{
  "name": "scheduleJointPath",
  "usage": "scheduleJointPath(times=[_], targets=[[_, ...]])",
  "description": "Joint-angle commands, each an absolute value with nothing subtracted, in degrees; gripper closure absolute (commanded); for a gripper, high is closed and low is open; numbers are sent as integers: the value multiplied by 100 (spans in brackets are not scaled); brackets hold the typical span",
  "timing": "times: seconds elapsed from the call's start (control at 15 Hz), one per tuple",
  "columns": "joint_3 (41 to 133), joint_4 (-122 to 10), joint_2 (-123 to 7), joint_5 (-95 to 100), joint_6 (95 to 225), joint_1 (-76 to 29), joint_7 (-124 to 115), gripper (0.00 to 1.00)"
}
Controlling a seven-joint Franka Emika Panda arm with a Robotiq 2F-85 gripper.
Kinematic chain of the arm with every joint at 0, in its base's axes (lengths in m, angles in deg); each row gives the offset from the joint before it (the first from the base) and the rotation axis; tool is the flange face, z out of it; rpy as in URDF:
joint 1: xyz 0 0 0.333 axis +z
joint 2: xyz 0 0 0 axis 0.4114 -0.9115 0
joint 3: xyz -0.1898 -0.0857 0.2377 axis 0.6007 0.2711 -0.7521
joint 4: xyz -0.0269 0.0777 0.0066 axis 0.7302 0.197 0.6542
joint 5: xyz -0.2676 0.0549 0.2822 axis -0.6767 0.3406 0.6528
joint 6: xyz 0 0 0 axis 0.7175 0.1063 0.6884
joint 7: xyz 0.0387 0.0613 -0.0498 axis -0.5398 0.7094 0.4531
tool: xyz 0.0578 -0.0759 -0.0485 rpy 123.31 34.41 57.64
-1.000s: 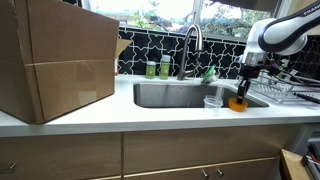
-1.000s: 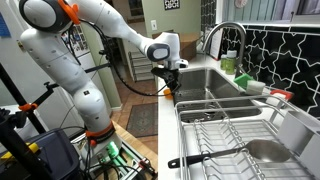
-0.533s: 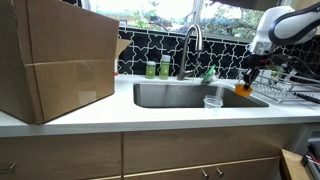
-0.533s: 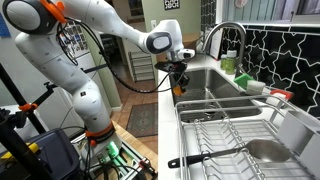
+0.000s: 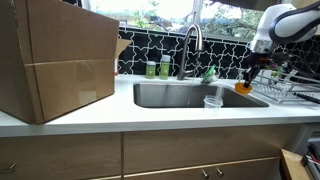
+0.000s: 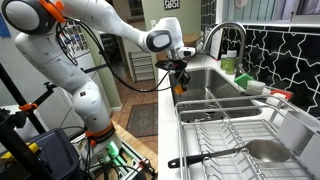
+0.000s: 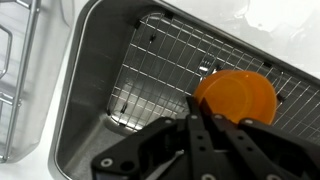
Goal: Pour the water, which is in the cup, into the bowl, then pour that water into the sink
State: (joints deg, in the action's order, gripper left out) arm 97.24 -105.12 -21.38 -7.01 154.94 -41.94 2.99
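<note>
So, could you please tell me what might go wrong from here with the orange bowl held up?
The hand seems to pinch the bowl only at its rim, so it could slip when tilted. The bowl hangs near the edge of the sink, so a pour might hit the counter. The cup stands close by and could get knocked.

The gripper [image 7: 203, 112] hides the near rim of the bowl [image 7: 240, 98]; any water inside is perhaps too clear to tell.
</note>
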Motion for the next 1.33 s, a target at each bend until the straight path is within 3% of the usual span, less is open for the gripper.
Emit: scheduleJointPath(times=[0.0,0.4,0.73,1.27], targets=[[9596,-10472,-2191,-1094,15644,-4373,-217,99],[9178,-10217,-2521,-3175,16564,-4998,-2147,99],[8477,-10124,-2722,-5549,16530,-5541,-4220,99],[9016,-10193,-2997,-7404,15436,-4427,-5906,99]])
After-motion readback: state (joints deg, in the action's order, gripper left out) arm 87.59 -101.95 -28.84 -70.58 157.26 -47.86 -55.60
